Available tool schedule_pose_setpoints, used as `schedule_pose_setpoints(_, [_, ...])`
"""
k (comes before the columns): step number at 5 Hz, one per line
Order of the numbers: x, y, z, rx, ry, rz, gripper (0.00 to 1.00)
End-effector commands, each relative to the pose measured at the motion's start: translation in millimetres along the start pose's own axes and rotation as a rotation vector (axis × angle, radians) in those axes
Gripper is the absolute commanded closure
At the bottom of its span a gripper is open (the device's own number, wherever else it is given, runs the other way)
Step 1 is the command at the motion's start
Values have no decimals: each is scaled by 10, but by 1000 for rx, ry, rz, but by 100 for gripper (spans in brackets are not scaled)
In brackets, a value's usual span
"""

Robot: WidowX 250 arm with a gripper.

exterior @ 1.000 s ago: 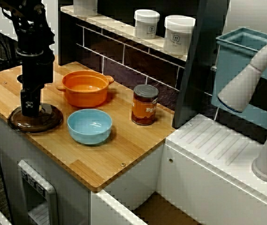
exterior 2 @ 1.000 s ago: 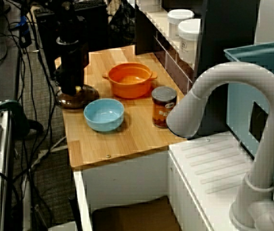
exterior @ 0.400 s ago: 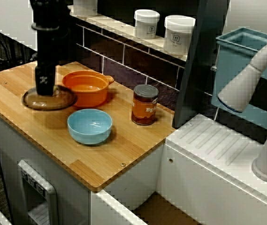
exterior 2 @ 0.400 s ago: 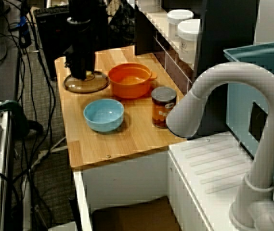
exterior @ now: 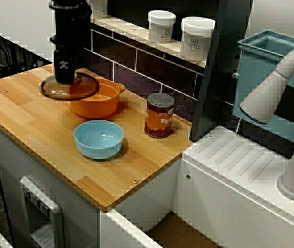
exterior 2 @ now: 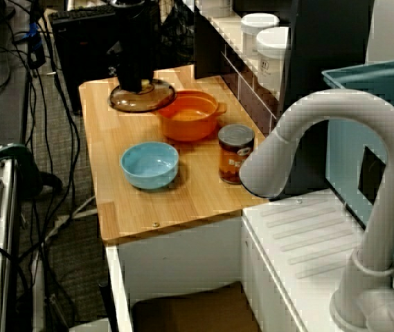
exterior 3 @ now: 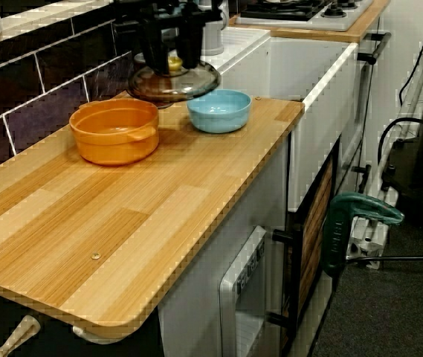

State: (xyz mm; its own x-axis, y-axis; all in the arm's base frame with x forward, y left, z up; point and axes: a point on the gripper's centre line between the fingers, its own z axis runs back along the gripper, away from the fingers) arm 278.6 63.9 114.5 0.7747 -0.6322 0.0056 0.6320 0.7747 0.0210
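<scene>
My black gripper [exterior: 64,76] is shut on the knob of a brown-tinted glass lid [exterior: 70,88]. It holds the lid in the air, level, over the left rim of the orange two-handled pot [exterior: 96,99]. In the view over the tap the lid [exterior 2: 142,96] overlaps the pot's [exterior 2: 191,116] near-left edge under the gripper [exterior 2: 136,84]. The low view along the counter shows the gripper [exterior 3: 170,61] and lid [exterior 3: 172,80] beyond the pot [exterior 3: 114,131]. A light blue bowl [exterior: 98,138] sits in front of the pot, and a labelled tin can [exterior: 159,115] stands to its right.
Two white jars [exterior: 161,26] [exterior: 197,37] stand on the tiled shelf behind the wooden counter [exterior: 110,181]. A dark upright panel [exterior: 216,72], a white drainboard [exterior: 240,165], a grey tap [exterior: 271,93] and a teal bin [exterior: 283,124] lie to the right. Cables [exterior 2: 16,83] hang off the counter's left end.
The gripper has lifted the glass lid off the counter's front left and carried it up and back to the right, to above the orange pot's rim.
</scene>
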Motion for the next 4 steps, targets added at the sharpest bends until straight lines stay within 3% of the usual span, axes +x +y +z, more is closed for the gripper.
schedule_pose_setpoints(1, [68, 185, 89, 53, -34, 30, 100])
schedule_pose_setpoints(4, [206, 398, 10, 58, -39, 51, 100])
